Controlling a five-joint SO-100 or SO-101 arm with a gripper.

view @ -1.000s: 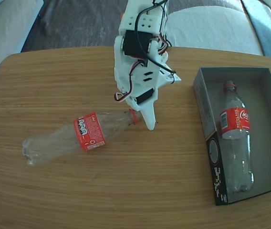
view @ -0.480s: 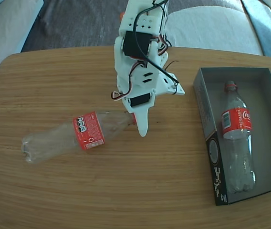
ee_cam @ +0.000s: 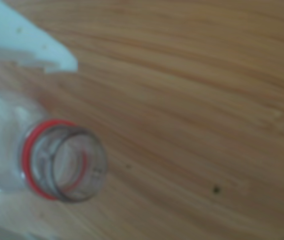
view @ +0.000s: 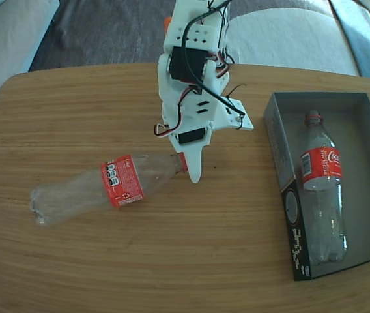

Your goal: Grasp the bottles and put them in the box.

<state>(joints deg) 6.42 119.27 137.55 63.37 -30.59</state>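
Note:
One clear Coca-Cola bottle [view: 100,186] with a red label lies on the wooden table, its open neck [view: 181,160] pointing right. My white gripper [view: 204,163] stands over that neck and is open. In the wrist view the red-ringed bottle mouth [ee_cam: 64,162] sits between a white finger [ee_cam: 32,42] above it and a pale finger edge [ee_cam: 12,220] below it; the gripper [ee_cam: 44,145] straddles the neck with a gap above it. A second bottle [view: 322,186] lies lengthwise inside the dark grey box [view: 281,140] at the right.
The table's rounded edge runs along the left and the back. Beyond it stand grey sofa cushions [view: 289,36]. Bare wood [view: 237,222] lies between the loose bottle and the box.
The gripper's side jaw has swung outward to the right and its tip has shifted slightly left at the bottle neck. The loose bottle has nudged a little.

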